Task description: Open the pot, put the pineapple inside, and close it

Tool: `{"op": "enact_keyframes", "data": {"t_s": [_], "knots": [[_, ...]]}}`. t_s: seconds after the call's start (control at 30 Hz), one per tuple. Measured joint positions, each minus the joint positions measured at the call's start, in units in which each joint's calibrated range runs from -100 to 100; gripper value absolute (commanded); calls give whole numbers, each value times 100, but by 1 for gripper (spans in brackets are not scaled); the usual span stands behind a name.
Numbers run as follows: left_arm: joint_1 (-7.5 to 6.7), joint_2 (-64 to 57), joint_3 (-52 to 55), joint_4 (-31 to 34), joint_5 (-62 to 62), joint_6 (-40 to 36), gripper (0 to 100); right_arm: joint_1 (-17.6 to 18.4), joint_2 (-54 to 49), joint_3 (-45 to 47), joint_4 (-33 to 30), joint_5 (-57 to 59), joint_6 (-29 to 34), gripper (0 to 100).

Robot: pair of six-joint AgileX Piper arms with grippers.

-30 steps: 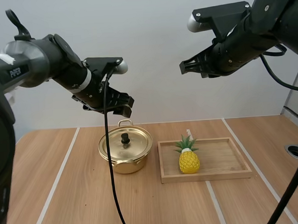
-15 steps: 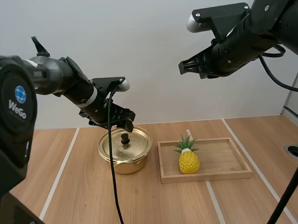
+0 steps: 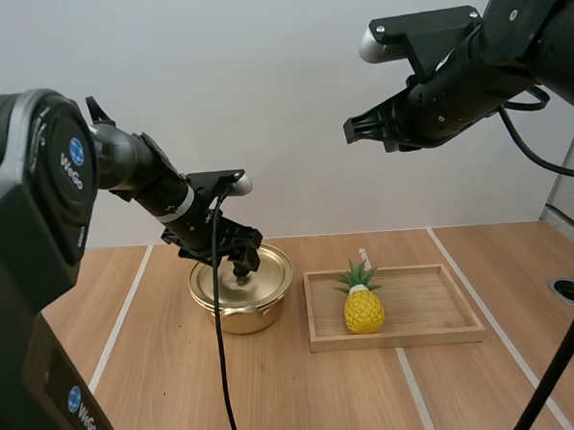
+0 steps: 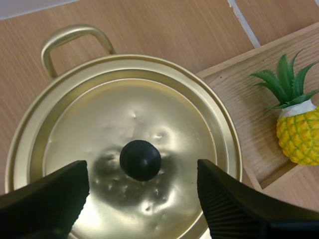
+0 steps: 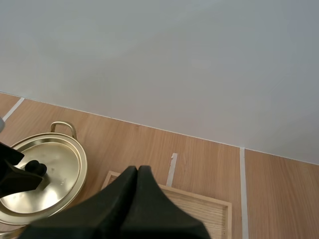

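- Left gripper (image 4: 142, 170), wide open and empty, straddles the black knob (image 4: 140, 160) of the lid (image 4: 149, 112): centre, lower, pinch squarely.
- Right gripper (image 3: 357, 130) hangs high, fingers together, empty.
- Pineapple (image 3: 364, 305) lies at the wooden tray's (image 3: 438, 335) left end, beside the pot (image 3: 242, 319).

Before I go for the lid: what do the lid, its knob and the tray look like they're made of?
Lid: likely thin metal, brass-gold and glossy, with small dents and mirror-like reflections. Knob: black, smooth, slightly shiny, probably plastic. Tray: pale wood, matte, with visible grain and a raised rim.
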Motion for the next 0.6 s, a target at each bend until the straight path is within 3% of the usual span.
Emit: {"op": "enact_keyframes", "data": {"t_s": [0.5,0.57,0.6], "knots": [[0,194,0,-274,-237,303,100,0,0,0,0,132,0,0],[0,194,0,-274,-237,313,87,0,0,0,0,137,0,0],[0,205,0,-274,-237,313,71,0,0,0,0,153,0,0]]}}
